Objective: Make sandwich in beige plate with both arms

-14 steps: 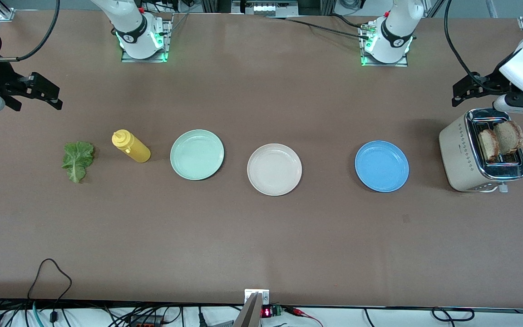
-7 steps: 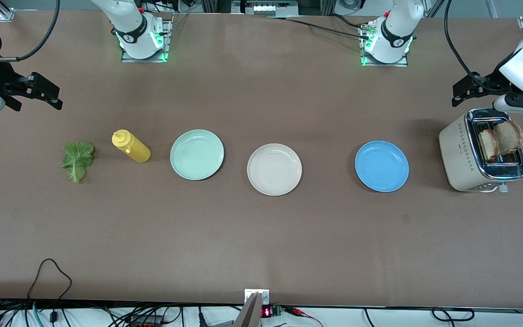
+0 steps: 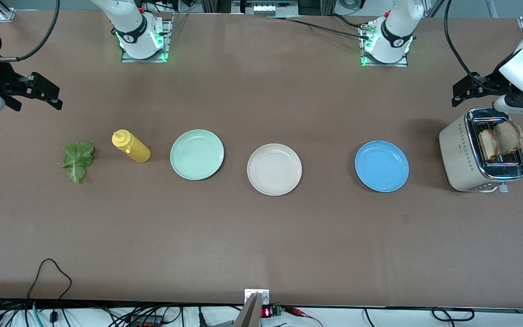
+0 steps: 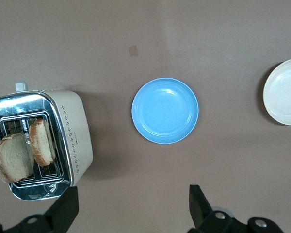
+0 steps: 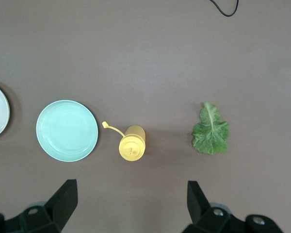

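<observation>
Two bread slices (image 3: 501, 140) are seen standing in a toaster (image 3: 479, 152). The empty beige plate (image 3: 274, 169) is set mid-table. A lettuce leaf (image 3: 78, 160) lies apart. The left gripper (image 4: 131, 206) and right gripper (image 5: 128, 204) are held spread, empty.

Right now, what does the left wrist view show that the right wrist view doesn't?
Only the left wrist view shows the toaster with two bread slices in it and the blue plate. Only the right wrist view shows the lettuce leaf, the yellow squeeze bottle and the mint-green plate. Both catch the beige plate at their edge.
</observation>
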Robot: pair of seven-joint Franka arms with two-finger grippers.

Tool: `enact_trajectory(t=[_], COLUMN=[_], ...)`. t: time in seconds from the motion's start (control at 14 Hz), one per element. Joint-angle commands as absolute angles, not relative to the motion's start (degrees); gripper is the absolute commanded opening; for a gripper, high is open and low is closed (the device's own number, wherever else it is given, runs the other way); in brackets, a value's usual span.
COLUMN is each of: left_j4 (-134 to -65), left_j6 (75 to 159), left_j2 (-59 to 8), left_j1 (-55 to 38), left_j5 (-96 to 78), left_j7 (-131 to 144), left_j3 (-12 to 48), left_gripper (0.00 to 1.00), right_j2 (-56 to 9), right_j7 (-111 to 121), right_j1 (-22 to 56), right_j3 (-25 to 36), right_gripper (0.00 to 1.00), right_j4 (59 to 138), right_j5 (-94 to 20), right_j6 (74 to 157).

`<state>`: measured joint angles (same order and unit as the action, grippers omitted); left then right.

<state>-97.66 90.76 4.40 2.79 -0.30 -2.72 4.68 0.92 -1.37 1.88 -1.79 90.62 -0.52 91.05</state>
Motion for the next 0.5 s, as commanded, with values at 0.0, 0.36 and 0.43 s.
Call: enact_trajectory(t=[0.0, 0.36, 0.43], left_j4=[-96.50, -96.59, -96.42], left_j6=[87.64, 84.99, 84.03], left_j2=[3.52, 2.11, 1.59], left_j1=[4.48, 6.33, 6.42], left_j5=[-0.18, 0.09, 0.96], left_j7=[-2.81, -2.37, -2.37], left_j3=[4.83, 4.66, 4.75], left_gripper=[1.00, 1.00, 1.00], right_j2=[1.85, 1.76, 1.76], right_j7=[-1.76, -1.76, -1.76], right_j1=[1.93, 1.93, 1.93], right_j3=[-1.85, -1.85, -1.85], right_gripper=[1.00, 1.00, 1.00], right_j4=[90.97, 91.23, 91.32], right_j5=[-0.97, -0.97, -0.97], right_j6=[90.97, 90.97, 91.05])
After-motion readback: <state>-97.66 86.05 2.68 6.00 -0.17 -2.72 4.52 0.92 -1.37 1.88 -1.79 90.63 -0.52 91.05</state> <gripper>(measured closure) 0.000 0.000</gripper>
